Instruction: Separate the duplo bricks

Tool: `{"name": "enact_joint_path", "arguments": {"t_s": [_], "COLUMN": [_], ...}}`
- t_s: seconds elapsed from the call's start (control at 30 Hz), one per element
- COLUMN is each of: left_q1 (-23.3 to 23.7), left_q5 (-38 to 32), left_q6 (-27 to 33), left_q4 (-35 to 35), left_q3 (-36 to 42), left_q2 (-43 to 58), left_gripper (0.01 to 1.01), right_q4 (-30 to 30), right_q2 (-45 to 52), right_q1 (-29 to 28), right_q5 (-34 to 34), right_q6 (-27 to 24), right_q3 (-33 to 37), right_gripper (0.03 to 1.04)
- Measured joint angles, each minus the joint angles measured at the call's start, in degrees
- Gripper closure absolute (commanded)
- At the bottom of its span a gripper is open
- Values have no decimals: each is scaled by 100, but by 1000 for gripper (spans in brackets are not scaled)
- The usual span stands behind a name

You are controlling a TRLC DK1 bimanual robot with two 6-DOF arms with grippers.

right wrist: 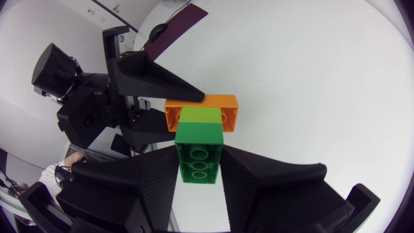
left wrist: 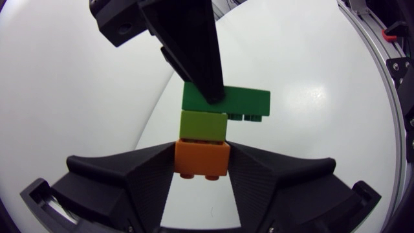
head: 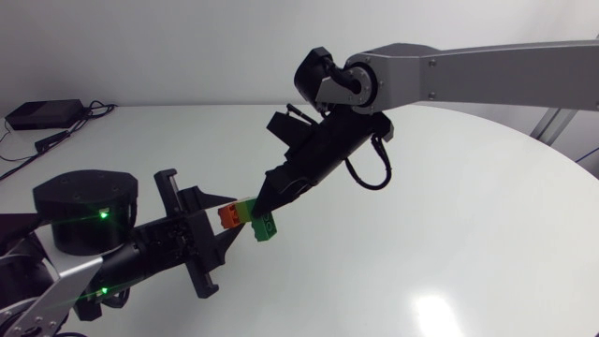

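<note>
A stack of three duplo bricks hangs above the white table, held between my two grippers. My left gripper (head: 223, 227) comes from the lower left, and its fingers press the orange end brick (left wrist: 202, 158) from both sides. A light green brick (left wrist: 203, 125) sits in the middle of the stack. My right gripper (right wrist: 199, 169) reaches down from the upper right and is shut on the dark green brick (right wrist: 199, 155) at the other end. In the head view the stack lies almost level, from orange (head: 229, 216) to dark green (head: 266, 227).
The round white table (head: 449, 234) lies under the bricks. A black box (head: 42, 114) with cables sits at its far left edge. My left arm's base (head: 84, 206) stands at the near left.
</note>
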Motion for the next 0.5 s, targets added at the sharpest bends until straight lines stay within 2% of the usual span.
{"name": "enact_joint_path", "arguments": {"t_s": [0.2, 0.4, 0.5], "left_q1": [-22, -22, -22], "left_q5": [17, 70, 105], "left_q6": [24, 35, 44], "left_q4": [-28, -81, -96], "left_q3": [0, 0, 0], "left_q2": [-59, -59, -59], "left_gripper": [651, 711, 711], "right_q4": [20, 11, -2], "right_q2": [-11, -11, -11], "right_q1": [0, 0, 0], "right_q5": [0, -2, 7], "right_q6": [2, 44, 63], "right_q3": [-9, -11, -11], "right_gripper": [810, 810, 810]}}
